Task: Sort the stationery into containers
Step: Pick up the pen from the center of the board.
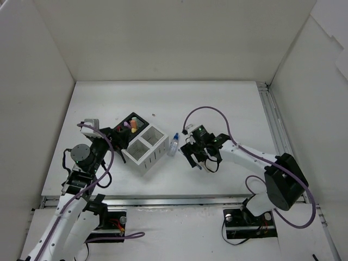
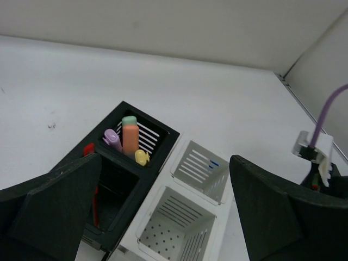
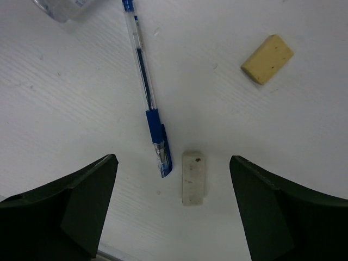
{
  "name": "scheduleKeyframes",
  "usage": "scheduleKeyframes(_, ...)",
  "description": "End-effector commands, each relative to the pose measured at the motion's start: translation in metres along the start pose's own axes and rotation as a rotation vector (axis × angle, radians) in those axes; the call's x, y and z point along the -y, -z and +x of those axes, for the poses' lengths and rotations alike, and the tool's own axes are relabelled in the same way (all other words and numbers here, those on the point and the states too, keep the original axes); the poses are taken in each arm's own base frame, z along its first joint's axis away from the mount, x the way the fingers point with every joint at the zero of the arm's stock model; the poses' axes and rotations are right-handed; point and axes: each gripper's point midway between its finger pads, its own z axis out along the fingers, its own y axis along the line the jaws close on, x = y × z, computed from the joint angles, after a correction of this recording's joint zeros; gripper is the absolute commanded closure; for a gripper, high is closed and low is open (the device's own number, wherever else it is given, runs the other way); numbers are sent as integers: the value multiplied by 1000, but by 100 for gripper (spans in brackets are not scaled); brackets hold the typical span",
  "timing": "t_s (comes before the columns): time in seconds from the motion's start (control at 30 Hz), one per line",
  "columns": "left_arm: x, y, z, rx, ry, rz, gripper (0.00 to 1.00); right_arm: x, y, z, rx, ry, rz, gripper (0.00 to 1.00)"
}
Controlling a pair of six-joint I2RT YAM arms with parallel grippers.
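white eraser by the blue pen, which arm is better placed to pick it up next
Right, likely. The right gripper hangs open directly over the white eraser, fingers either side; the left gripper is over the black box.

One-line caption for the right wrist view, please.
Right hand open over a blue pen, a white eraser and a beige eraser lying apart on the table.

no readable text or numbers, faint blue print on the clear bottle (image 3: pixel 54 8), too blurred to read
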Motion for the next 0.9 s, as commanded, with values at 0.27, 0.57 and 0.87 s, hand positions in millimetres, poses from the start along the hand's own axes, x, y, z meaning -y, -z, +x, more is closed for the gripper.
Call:
scheduleKeyframes(0.27, 38, 10, -30, 8, -89, 162, 0, -12, -34, 11, -211, 152, -98, 45)
scheduleKeyframes(0.57, 37, 8, -44, 30, -160, 150, 0, -20, -39, 35, -331, 149, -227, 92)
scheduleKeyframes(0.87, 131, 19, 1, -180, -426, 805, 0, -49, 26, -13, -69, 239, -423, 98)
